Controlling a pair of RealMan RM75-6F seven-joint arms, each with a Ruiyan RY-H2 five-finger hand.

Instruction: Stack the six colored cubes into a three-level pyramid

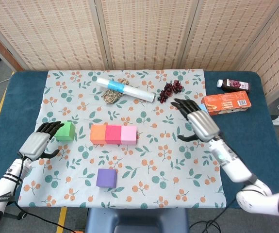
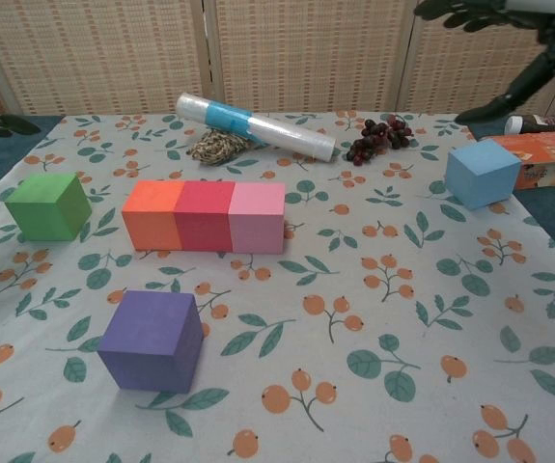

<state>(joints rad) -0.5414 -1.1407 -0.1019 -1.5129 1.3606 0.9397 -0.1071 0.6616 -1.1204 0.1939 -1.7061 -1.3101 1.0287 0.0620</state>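
Note:
An orange cube [image 1: 98,134], a red cube [image 1: 113,134] and a pink cube [image 1: 129,134] stand touching in one row mid-table. The green cube [image 1: 65,131] sits to their left, and my left hand [image 1: 36,143] hovers open just left of it, fingers reaching toward it. The purple cube [image 1: 106,178] lies alone near the front edge. The blue cube [image 2: 482,173] rests at the right; in the head view my right hand [image 1: 200,123] hangs open above it and hides it.
A plastic-wrapped roll [image 1: 126,89], a seed-like bundle [image 1: 111,96] and a bunch of grapes [image 1: 171,90] lie along the back. An orange box [image 1: 226,103] and a dark juice bottle [image 1: 234,85] sit at the far right, close to the blue cube.

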